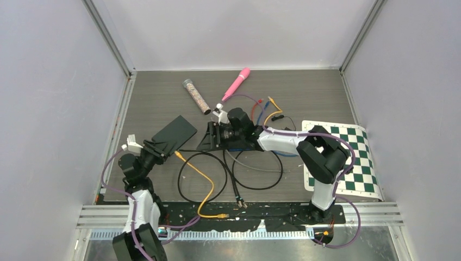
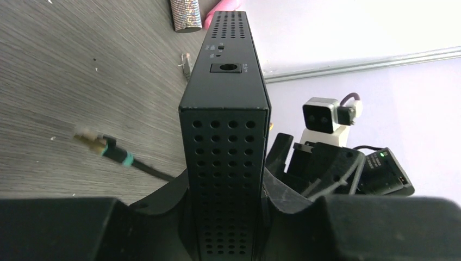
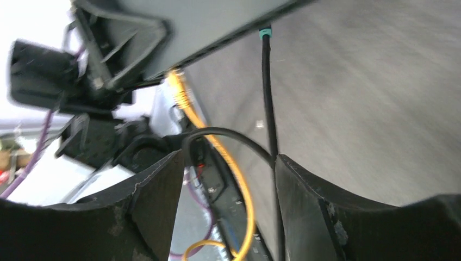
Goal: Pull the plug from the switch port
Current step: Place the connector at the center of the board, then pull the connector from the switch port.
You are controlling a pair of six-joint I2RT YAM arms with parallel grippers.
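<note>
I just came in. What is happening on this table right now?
The left gripper is shut on one end of the black switch, holding it. The right gripper is open close beside it, with the teal-collared black cable running up past its fingers. In the left wrist view that cable's plug shows a bare tip beside the switch, so it seems already out.

Blurred switch (image 3: 206, 22) runs off the top edge.
</note>
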